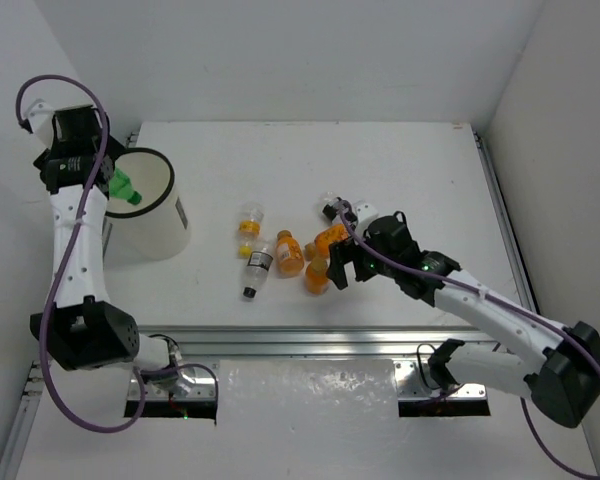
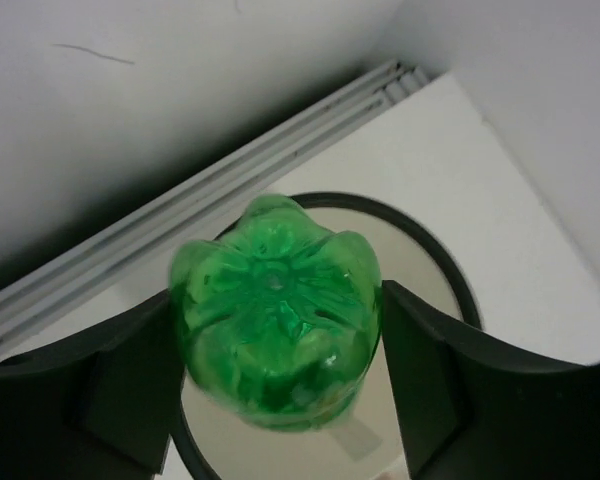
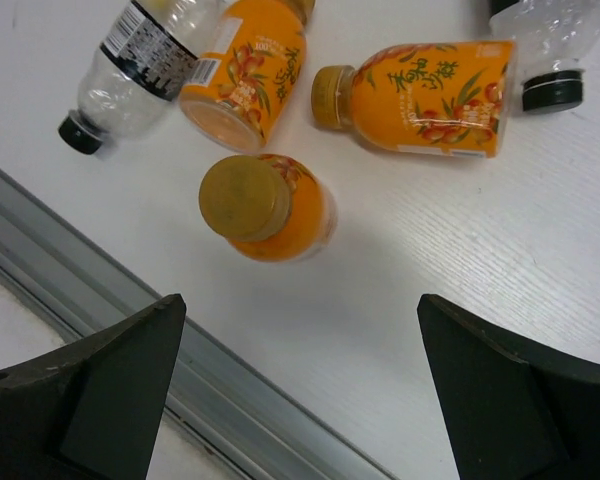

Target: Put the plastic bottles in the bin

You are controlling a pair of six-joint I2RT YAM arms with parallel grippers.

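Over the white cylindrical bin [image 1: 165, 228], left claw [image 1: 113, 178] flanks a green plastic bottle [image 2: 275, 335], grip unclear; right claw [image 3: 300, 300] gapes above remaining orange bottles [image 3: 280, 215].

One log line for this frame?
left gripper: green bottle between jaws, over bin | right gripper: open, by upright orange bottle

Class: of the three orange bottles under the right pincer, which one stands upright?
The front bottle, its cap facing the camera; the other two lie on their sides.
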